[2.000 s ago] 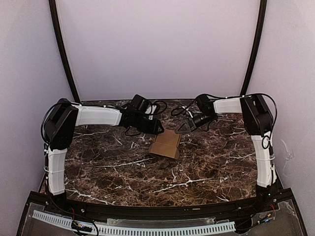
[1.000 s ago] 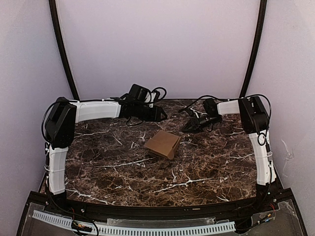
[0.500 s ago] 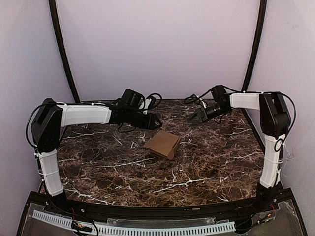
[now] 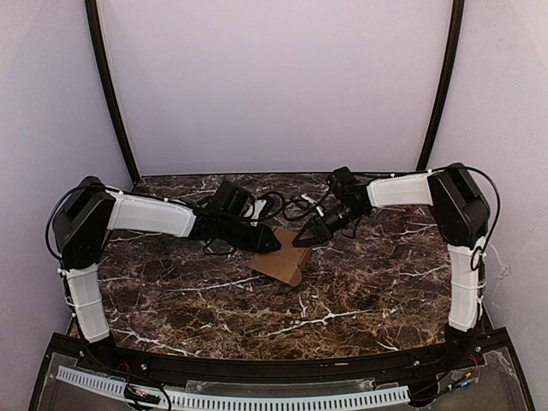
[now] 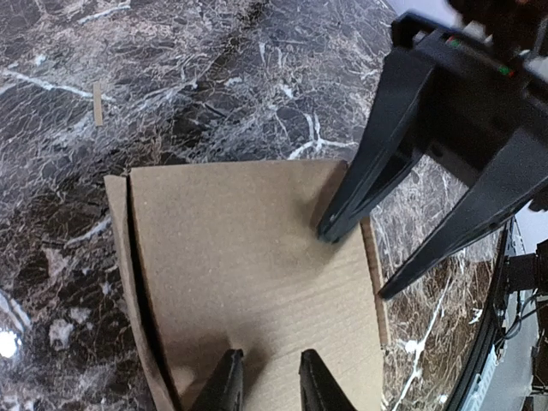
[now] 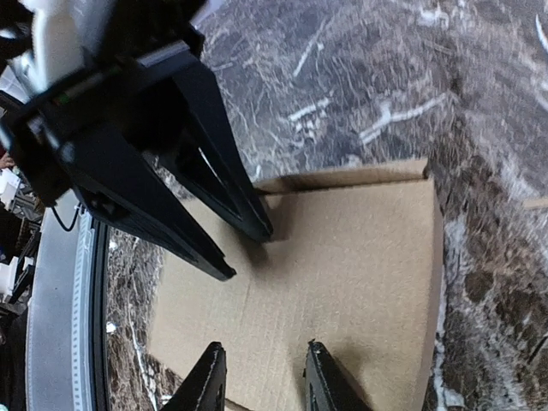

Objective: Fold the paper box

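The paper box [image 4: 281,259] is a small brown cardboard cube on the marble table [image 4: 360,291], mid-table toward the back. My left gripper [image 4: 272,243] reaches in from the left and my right gripper [image 4: 302,239] from the right; both meet over the box. In the left wrist view the box top [image 5: 231,257] fills the middle and lower part of the frame; my left gripper [image 5: 267,377] stands narrowly open, tips on the cardboard, nothing between them. The right fingers [image 5: 377,163] touch the far edge. In the right wrist view my right gripper [image 6: 261,372] is also open on the box top [image 6: 342,265], facing the left fingers [image 6: 218,184].
A thin wooden sliver [image 5: 98,103] lies on the marble beside the box. Black cables [image 4: 287,204] hang behind the wrists. Curved black frame poles [image 4: 110,94] and lilac walls close the back and sides. A perforated white strip [image 4: 257,401] runs along the near edge.
Both grippers swung inward and down from raised positions behind the box onto its top. The left jaws narrowed. The box barely shifted.
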Motion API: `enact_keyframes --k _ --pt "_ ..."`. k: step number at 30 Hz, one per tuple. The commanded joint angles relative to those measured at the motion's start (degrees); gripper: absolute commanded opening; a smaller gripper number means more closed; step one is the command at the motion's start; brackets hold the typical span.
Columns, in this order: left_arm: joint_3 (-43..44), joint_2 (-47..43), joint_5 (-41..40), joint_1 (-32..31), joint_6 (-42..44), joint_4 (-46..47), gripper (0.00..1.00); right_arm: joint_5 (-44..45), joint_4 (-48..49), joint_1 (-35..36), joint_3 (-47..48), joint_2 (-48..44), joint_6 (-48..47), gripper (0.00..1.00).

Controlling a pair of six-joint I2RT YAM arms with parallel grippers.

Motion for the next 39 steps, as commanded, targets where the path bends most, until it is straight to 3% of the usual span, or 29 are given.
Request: enact_keyframes --k 1,10,17,21,26,33,39 --pt "-3.0 2.9 0.9 0.1 -2.9 4.1 0.24 1.7 -2.3 0.0 -0.3 4.5 -1.3 0.31" --pt "-2.7 2.9 1.6 0.1 -3.7 5.3 0.24 1.8 -3.5 -0.3 -0.1 4.6 -2.9 0.31" --pt "-2.4 -6.7 0.7 0.1 -0.9 5.5 0.35 -0.2 -6.1 -0.7 1.9 -7.0 -7.0 0.39" --pt "-0.5 -11.0 -6.2 0.1 5.3 -0.8 0.46 7.6 -6.4 -0.5 -0.6 -12.5 -13.4 0.44" --pt "1.9 -8.8 -13.9 0.7 10.6 -8.1 0.53 21.3 -6.3 2.6 -5.4 -15.5 -27.1 0.48" --pt "2.6 -2.8 -5.6 2.8 3.2 -6.2 0.55 31.8 3.5 8.8 -19.4 -22.2 -44.4 0.53" --pt "2.9 1.4 -1.9 3.0 0.1 -3.6 0.56 38.1 8.8 12.8 -22.3 -22.9 -48.5 0.56"
